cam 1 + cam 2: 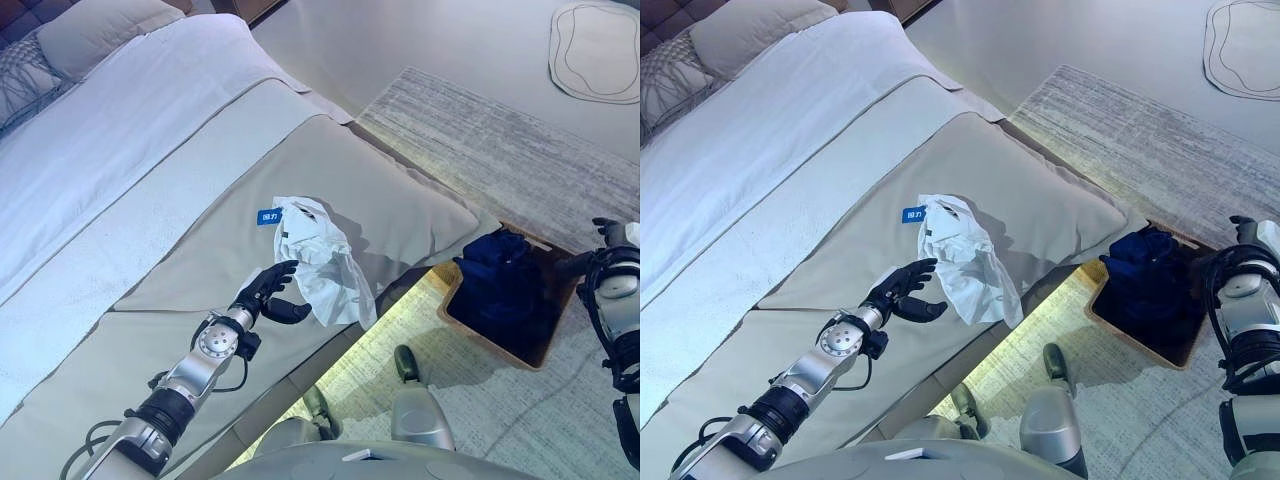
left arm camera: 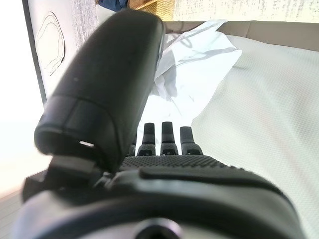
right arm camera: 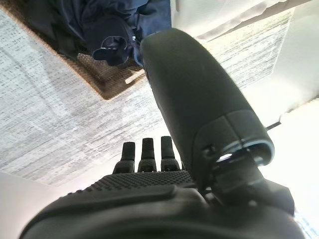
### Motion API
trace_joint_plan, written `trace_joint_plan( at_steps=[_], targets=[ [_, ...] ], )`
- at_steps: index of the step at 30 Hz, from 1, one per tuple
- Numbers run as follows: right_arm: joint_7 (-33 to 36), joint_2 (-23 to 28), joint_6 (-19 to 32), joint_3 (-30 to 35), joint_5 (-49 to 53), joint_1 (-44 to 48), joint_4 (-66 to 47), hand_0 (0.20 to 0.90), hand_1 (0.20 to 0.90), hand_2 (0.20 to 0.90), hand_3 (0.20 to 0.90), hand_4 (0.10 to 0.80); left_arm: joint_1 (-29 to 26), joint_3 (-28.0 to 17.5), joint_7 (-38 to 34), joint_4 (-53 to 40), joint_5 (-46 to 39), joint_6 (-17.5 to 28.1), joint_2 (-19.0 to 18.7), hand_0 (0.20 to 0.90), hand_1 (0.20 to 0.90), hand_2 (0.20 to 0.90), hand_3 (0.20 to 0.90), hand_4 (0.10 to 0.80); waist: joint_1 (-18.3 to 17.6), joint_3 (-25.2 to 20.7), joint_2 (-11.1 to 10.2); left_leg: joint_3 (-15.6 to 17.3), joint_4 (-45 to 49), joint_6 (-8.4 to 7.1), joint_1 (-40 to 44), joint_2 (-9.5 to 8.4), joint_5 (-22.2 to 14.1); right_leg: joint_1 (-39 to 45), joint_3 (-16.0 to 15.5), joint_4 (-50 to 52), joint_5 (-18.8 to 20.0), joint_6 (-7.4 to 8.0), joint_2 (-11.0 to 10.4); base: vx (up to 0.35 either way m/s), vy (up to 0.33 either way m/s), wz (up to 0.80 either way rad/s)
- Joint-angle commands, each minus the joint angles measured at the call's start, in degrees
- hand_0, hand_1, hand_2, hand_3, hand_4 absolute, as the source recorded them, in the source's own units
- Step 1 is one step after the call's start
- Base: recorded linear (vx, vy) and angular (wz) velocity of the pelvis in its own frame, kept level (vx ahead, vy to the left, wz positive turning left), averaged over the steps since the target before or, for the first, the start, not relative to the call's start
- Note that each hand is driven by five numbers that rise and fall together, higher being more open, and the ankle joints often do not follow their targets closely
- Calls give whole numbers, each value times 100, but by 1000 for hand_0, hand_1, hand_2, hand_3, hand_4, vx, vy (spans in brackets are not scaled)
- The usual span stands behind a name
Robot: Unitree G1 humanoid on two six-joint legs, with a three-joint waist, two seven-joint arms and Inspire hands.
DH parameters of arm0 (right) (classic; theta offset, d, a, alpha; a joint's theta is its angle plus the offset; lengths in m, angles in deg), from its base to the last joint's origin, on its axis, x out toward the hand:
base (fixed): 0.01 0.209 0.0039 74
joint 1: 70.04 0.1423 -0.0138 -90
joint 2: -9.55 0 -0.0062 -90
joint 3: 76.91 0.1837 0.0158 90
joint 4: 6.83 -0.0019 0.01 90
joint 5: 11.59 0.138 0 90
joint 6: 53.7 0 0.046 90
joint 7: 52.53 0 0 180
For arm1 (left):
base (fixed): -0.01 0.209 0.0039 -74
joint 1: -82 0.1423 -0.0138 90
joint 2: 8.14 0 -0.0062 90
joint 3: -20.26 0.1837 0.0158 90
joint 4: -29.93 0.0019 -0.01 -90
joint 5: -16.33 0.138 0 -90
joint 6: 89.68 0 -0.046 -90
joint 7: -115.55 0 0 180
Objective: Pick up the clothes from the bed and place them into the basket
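Left hand (image 1: 268, 292), fingers spread and empty, beside white garment (image 1: 318, 255) on bed (image 1: 150, 200).

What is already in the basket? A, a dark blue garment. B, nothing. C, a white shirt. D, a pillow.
A: a dark blue garment lies bunched in the basket on the rug, while the white garment is on the bed by the open left hand.
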Motion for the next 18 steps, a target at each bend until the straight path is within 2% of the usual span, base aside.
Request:
trace_joint_plan(
  at_steps=[1,9,13,18],
  targets=[
    [449,302,591,-362,-481,771,-942,900,900,900,900,800,-108,-181,-309,-157,-159,423,-157,900,900,900,900,800,219,-357,-486,-489,341,-96,224,-130,-609,92,-467,112,-93,-116,68,4,22,6],
    [107,-68,814,-1074,-1129,1437,-1914,900,900,900,900,800,70,-420,-639,-113,-195,505,-56,900,900,900,900,800,638,-235,-535,-868,323,-49,-34,-253,-492,85,-730,222,-207,-163,-29,-21,39,21],
    [-34,-255,751,-1409,-1172,1702,-1841,900,900,900,900,800,179,-565,-697,-222,-127,502,-78,900,900,900,900,800,889,-157,-536,-1081,270,-26,-167,-314,-412,83,-893,260,-246,-192,-93,-7,33,41],
    [-245,-545,632,-1982,-948,2183,-1404,900,900,900,900,800,188,-755,-718,-419,-62,461,-225,900,900,900,900,800,1335,27,-517,-1397,128,-3,-441,-404,-242,-12,-1290,422,-345,-230,-190,-41,14,47]
  ],
)
